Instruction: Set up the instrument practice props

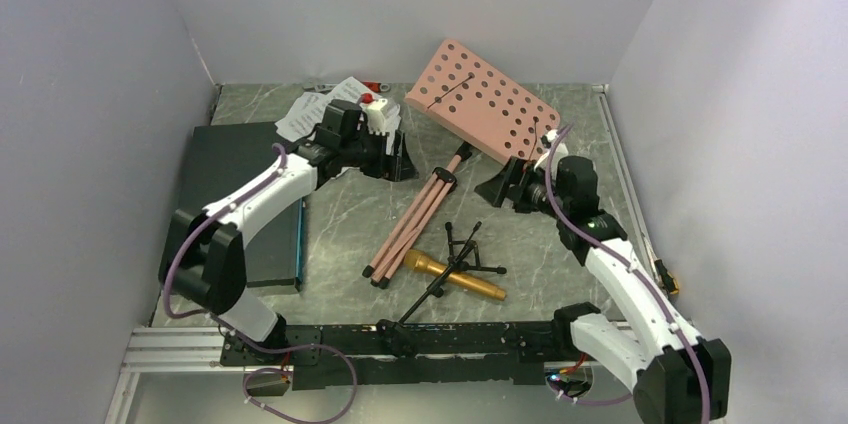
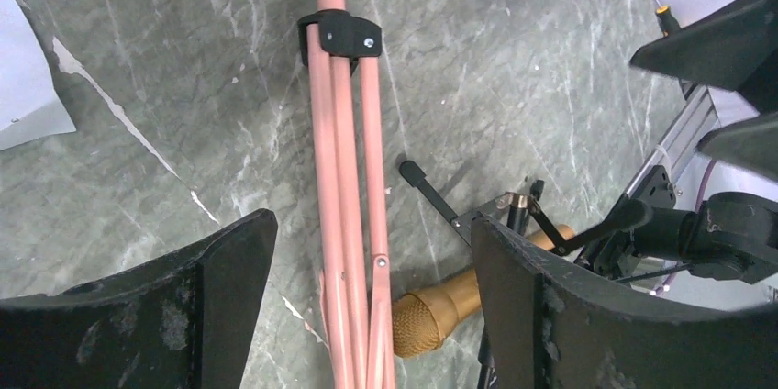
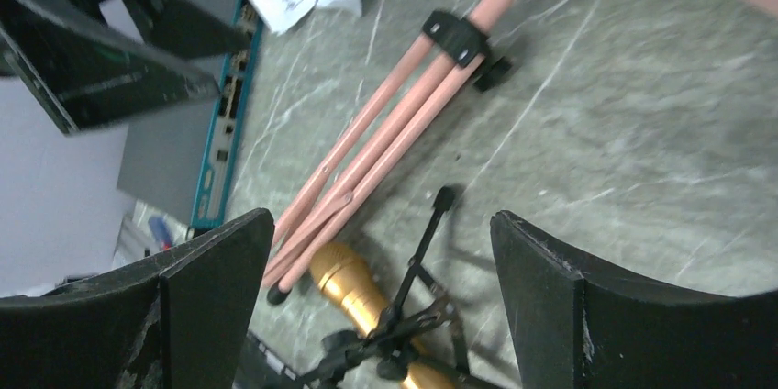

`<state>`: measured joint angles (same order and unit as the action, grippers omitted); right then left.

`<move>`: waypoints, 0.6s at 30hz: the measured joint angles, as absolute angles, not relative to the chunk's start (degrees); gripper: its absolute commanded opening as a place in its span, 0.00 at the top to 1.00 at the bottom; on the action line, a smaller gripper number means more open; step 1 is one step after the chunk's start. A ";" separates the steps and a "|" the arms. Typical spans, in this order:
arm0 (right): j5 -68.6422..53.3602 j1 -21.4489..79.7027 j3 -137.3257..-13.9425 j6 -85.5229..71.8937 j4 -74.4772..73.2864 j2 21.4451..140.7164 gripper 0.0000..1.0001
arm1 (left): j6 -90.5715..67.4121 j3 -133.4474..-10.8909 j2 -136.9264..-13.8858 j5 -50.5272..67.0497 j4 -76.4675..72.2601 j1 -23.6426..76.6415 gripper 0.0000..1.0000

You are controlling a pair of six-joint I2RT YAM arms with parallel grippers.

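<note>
soft, even light falls from above; the walls [image 1: 80, 94] read pale lilac. the stand [image 1: 425, 206] and mic [image 1: 455, 276] cast short, faint shadows on the table [image 1: 560, 244]. the top view is sharp. in both wrist views the near fingers [image 2: 183, 316] are dark and soft, the right view slightly smeared.

Pale walls [image 1: 90, 44] L, R & rear; grey-green marbled tabletop [image 1: 340, 214]; alu. rail [image 1: 170, 349] near edge; lighting even, prob. overhead.

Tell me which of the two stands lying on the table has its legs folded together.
The pink music stand: its legs lie bundled tight, whereas the small black mic stand has legs splayed apart over the gold microphone.
</note>
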<state>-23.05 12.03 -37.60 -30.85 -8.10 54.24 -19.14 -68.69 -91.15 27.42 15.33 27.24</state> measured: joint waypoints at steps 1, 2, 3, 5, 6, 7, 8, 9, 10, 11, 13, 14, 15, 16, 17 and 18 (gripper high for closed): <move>-23.22 12.91 -37.26 -30.87 -9.10 52.99 0.08 | -18.90 -68.31 -89.89 27.38 15.55 27.24 0.17; -23.46 13.78 -36.88 -30.94 -10.02 51.92 0.09 | -18.61 -67.77 -88.62 27.38 15.57 27.24 0.17; -23.73 14.57 -36.49 -31.05 -10.90 51.11 0.10 | -18.22 -67.07 -87.20 27.49 15.77 27.24 0.17; -24.18 15.88 -35.73 -31.11 -12.21 50.30 0.11 | -17.61 -65.89 -85.17 27.83 16.03 27.24 0.17; -24.45 16.49 -35.18 -31.27 -12.67 50.22 0.12 | -17.30 -65.45 -84.40 28.10 16.27 27.24 0.17; -24.60 16.95 -34.70 -31.44 -12.97 50.19 0.13 | -17.06 -64.93 -83.66 28.42 16.43 27.24 0.17; -24.67 17.80 -33.87 -31.73 -13.30 50.26 0.14 | -16.73 -64.47 -82.91 28.80 16.86 27.24 0.17; -24.69 18.33 -33.28 -31.92 -13.54 50.37 0.15 | -16.53 -64.10 -82.39 29.10 17.04 27.24 0.17; -24.64 18.98 -32.73 -32.14 -13.74 50.61 0.16 | -16.32 -63.75 -81.93 29.43 17.17 27.24 0.17; -24.62 19.97 -32.12 -32.36 -13.82 51.13 0.19 | -16.10 -63.18 -81.34 29.87 17.10 27.24 0.17; -24.62 21.52 -31.66 -32.67 -13.93 52.36 0.25 | -15.75 -62.17 -80.40 30.48 17.08 27.24 0.17; -24.60 22.13 -31.57 -32.80 -13.89 52.97 0.31 | -15.70 -61.67 -79.96 30.83 17.12 27.24 0.17; -24.62 22.74 -31.53 -32.99 -13.72 53.60 0.37 | -15.70 -61.21 -79.57 31.20 17.06 27.24 0.17; -24.60 23.18 -31.53 -33.19 -13.52 54.22 0.45 | -15.70 -60.80 -79.22 31.59 17.04 27.24 0.17; -24.58 23.49 -31.53 -33.47 -13.23 54.83 0.53 | -15.70 -60.38 -78.91 31.94 16.97 27.24 0.17; -24.56 23.68 -31.53 -33.71 -12.82 55.44 0.61 | -15.70 -59.99 -78.61 32.34 16.93 27.24 0.17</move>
<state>-24.56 23.68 -31.53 -33.71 -12.82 55.44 -15.70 -59.99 -78.61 32.34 16.93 27.24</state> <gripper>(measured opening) 0.586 0.829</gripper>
